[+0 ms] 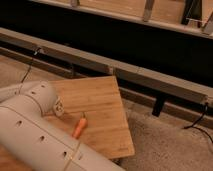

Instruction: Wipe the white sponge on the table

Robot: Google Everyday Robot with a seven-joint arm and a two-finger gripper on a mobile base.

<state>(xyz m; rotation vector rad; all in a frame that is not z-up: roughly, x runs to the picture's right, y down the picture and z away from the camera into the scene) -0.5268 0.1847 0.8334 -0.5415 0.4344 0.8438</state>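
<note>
At lower left, the white perforated arm covers the near corner of the bamboo worktop. The claw sits over the worktop, closed tight. Just beside the arm, a small orange carrot lies on the worktop. Behind, a grey rail crosses, and a black cable trails at right.
</note>
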